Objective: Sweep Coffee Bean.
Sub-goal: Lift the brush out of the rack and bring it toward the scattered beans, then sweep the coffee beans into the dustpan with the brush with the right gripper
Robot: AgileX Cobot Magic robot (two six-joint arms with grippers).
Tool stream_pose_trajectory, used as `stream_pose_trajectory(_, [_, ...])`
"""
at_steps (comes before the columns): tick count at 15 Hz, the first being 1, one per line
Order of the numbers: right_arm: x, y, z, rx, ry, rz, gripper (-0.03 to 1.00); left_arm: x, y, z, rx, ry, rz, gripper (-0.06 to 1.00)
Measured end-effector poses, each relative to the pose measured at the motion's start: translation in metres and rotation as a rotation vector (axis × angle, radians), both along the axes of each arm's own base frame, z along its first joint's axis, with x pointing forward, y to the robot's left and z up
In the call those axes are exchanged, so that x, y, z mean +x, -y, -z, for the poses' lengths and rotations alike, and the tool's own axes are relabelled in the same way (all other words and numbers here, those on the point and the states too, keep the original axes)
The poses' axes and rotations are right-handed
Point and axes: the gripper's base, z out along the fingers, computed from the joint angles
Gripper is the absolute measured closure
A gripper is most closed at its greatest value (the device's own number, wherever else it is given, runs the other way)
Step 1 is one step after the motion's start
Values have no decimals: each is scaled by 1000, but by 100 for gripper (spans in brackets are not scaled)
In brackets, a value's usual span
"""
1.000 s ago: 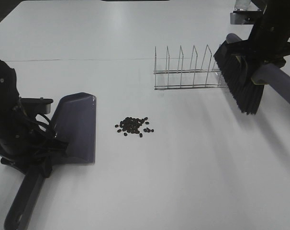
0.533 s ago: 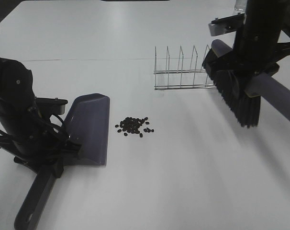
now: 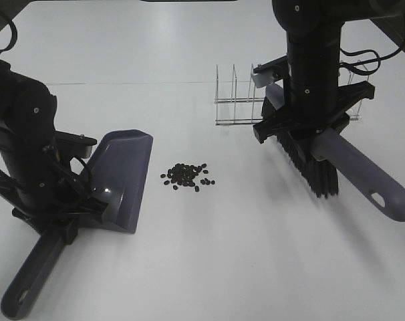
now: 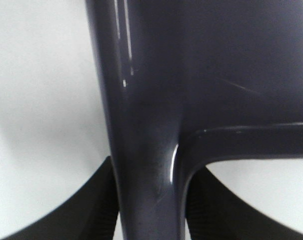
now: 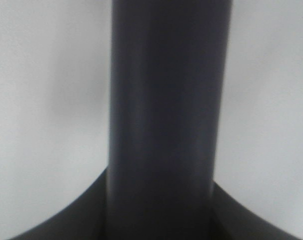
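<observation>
A loose heap of beans (image 3: pixel 188 176), small, dark and oval, is lying on the smooth white surface (image 3: pixel 222 261), with a few stragglers sitting around its edge. The heap is resting between the dustpan (image 3: pixel 125 170) and the brush (image 3: pixel 313 167), near the pan's closest edge but not touching it, and well apart from the bristles.

The dustpan is glossy grey-purple plastic: a broad flat scoop with a rounded raised rim and a long handle ending in a hang hole. The left gripper (image 3: pixel 61 224) is clamping that handle just behind the scoop. In the left wrist view its ribbed black fingers (image 4: pixel 89 212) are pressing on both sides of the shiny handle (image 4: pixel 146 175). The beans are lying on the far side of the scoop from this gripper.

The brush is showing dense, stiff black bristles under a thick rounded handle of the same plastic, which has an oval hole at its free end. The right gripper (image 3: pixel 317 139) is closing around that handle close to the head. In the right wrist view, the dark matte shaft (image 5: pixel 164 110) is filling the gap between its fingers. The beans are sitting lower and to the left of this gripper in the high view. Whether the bristle tips are touching the surface cannot be told.

A thin, shiny wire rack (image 3: pixel 237 100) with upright loops is standing behind the right arm
</observation>
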Motion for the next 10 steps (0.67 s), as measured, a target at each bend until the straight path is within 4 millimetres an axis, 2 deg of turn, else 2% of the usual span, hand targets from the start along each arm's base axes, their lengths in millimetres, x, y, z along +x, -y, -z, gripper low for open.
stream_pose_trajectory(3, [0,-10,13,-22,3,-11,68,4,0,-1,47,18,47,59])
stream_pose_trajectory(8, [-3,-21,14,-83,40,-56,68,11,4,3,103,-22,81,59])
stream_pose_trajectory(10, [-2,-32,19,-111,47,-95,68,12,5,4,107,-29,91,59])
